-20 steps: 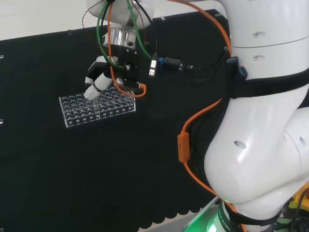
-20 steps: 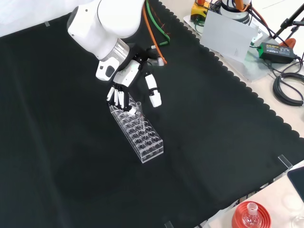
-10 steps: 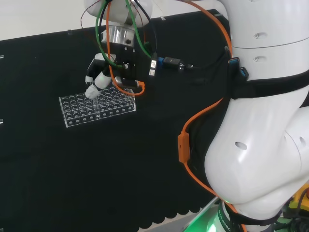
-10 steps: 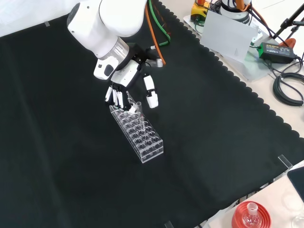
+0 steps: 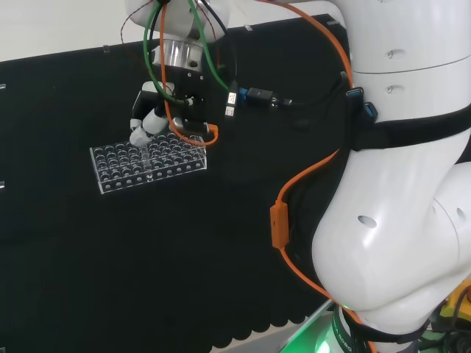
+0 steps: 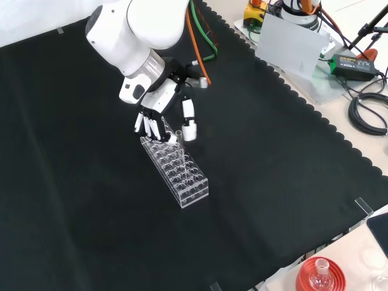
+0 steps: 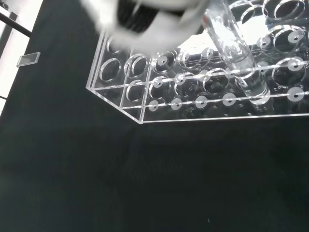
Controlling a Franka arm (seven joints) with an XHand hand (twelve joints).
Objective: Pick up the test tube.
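Fingers of the hand (image 6: 162, 112) are closing around a faint clear test tube (image 7: 233, 46) seated in the rack (image 6: 182, 176).

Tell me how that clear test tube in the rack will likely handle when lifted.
The test tube looks like smooth clear glass, so probably slippery and fragile. It is thin and appears empty, so likely light. It stands in a well near the rack's middle under the hand; lifted at a tilt it may bind.

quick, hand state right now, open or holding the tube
Hand: fingers and thumb are closing around the test tube, which stands in the clear rack. Whether they pinch it yet cannot be told.
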